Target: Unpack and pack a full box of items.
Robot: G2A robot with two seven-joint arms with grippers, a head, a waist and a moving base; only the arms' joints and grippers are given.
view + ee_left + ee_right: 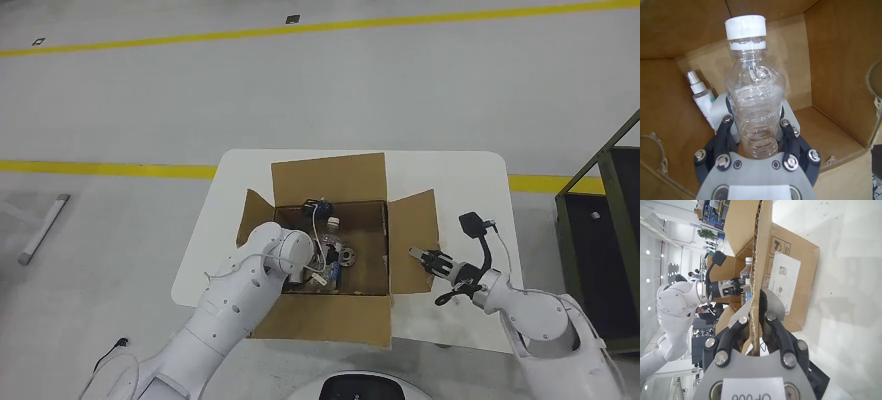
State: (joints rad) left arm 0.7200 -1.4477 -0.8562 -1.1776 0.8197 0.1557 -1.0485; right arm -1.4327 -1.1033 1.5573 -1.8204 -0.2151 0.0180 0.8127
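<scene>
White rounded-corner table (450, 175): carries the box at its middle; both arms are over it.
Brown cardboard box (330, 178): open, all four flaps folded outward. Inner walls show in the left wrist view (838, 56); an outer side with a white label shows in the right wrist view (806, 279).
Right-hand box flap (412, 240): spread out over the table; its raw corrugated edge (755, 275) runs between the right gripper's fingers.
Left gripper (754, 113): down inside the box (318, 268), fingers closed around the bottle's lower body. From the right wrist it shows side-on (738, 286), clamped on the bottle.
Right gripper (757, 308): at the outer edge of the right-hand flap (425, 258), pinching the cardboard, one finger on each face.
Clear ribbed plastic bottle with white screw cap (753, 106): held in the left gripper within the box walls, cap end pointing away from the wrist; cap and shoulder stand past the flap edge (745, 273).
White spray bottle with pump top (700, 92): on the box floor in a corner, against the wall, just beside one left finger that partly covers it.
Small dark mixed items (340, 250): on the box floor near the left gripper; too small to tell apart.
</scene>
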